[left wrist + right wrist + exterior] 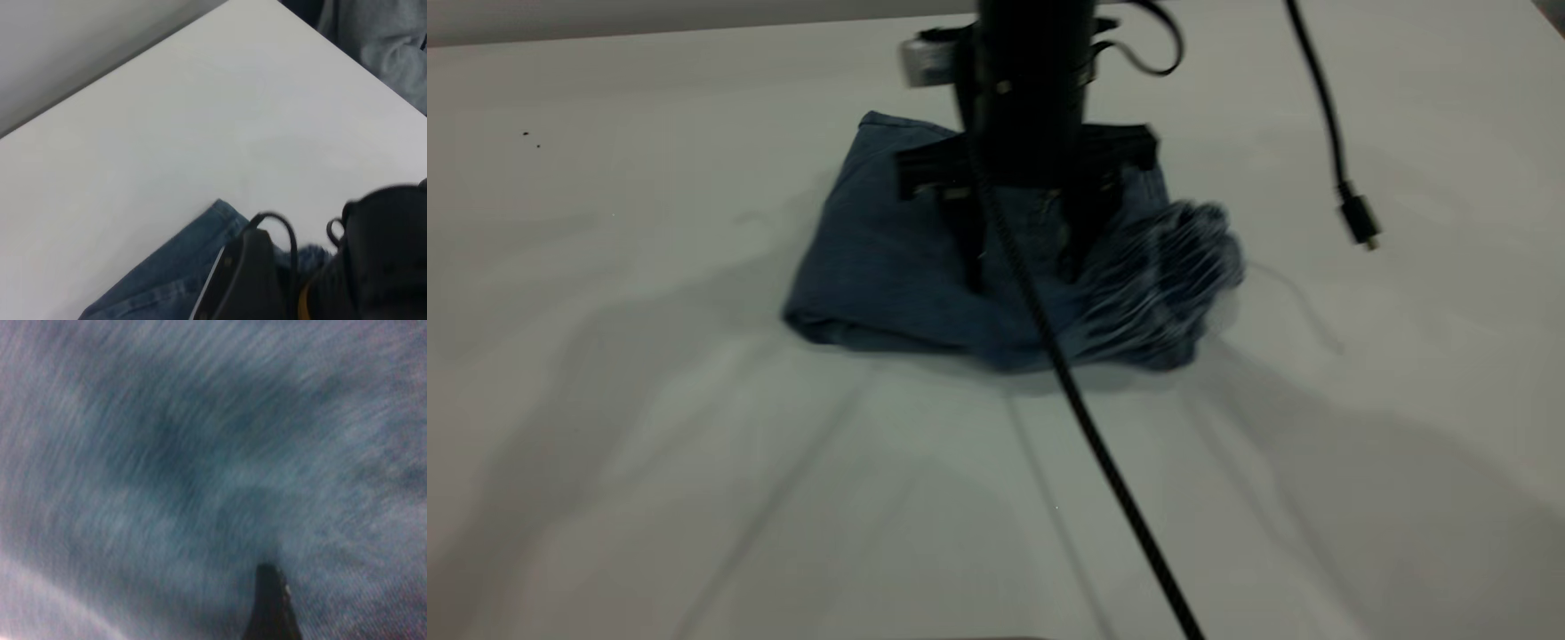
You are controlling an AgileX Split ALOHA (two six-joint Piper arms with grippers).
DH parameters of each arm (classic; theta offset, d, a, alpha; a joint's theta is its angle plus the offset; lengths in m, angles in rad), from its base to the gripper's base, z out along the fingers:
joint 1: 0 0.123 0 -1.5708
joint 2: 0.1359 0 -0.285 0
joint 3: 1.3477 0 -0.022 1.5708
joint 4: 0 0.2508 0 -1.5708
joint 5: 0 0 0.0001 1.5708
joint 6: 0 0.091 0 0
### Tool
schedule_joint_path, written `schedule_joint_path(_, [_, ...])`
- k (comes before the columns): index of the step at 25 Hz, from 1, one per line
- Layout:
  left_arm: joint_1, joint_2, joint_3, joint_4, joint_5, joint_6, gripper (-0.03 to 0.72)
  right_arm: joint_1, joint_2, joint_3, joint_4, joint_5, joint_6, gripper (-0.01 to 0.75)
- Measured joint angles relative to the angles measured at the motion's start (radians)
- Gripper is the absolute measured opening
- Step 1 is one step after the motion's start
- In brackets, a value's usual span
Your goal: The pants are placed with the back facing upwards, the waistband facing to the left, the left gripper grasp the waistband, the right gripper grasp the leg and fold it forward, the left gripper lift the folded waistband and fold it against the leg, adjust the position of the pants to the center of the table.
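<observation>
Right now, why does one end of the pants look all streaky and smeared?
In the exterior view the waistband end of the pants is smeared into pale streaks, motion blur, while the table carries soft grey shadows. In the right wrist view the denim fills the frame, streaked and unfocused, with only one dark fingertip showing. In the left wrist view the black hardware near the lens is soft.

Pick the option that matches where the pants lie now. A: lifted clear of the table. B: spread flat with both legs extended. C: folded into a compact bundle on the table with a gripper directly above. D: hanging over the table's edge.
C: the pants sit as a folded bundle on the table, with a black gripper over them, fingers spread.
</observation>
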Motion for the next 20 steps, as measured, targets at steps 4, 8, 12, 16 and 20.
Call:
schedule_joint_path(4, [0.000, -0.004, 0.000, 0.006, 0.026, 0.000, 0.570, 0.030, -0.023, 0.000, -0.032, 0.028, -0.015, 0.436])
schedule_joint_path(8, [0.001, -0.061, 0.000, 0.076, 0.040, -0.001, 0.570, 0.031, -0.133, 0.001, -0.131, 0.089, -0.015, 0.436])
schedule_joint_path(12, [0.031, -0.201, 0.000, 0.210, 0.072, -0.071, 0.570, 0.030, -0.300, 0.002, -0.211, 0.128, -0.045, 0.435])
schedule_joint_path(16, [0.057, -0.366, 0.000, 0.356, 0.133, -0.204, 0.570, 0.030, -0.471, 0.012, -0.198, 0.143, -0.106, 0.435])
schedule_joint_path(20, [0.057, -0.500, -0.001, 0.473, 0.261, -0.324, 0.570, 0.030, -0.661, 0.061, -0.111, 0.150, -0.192, 0.435])
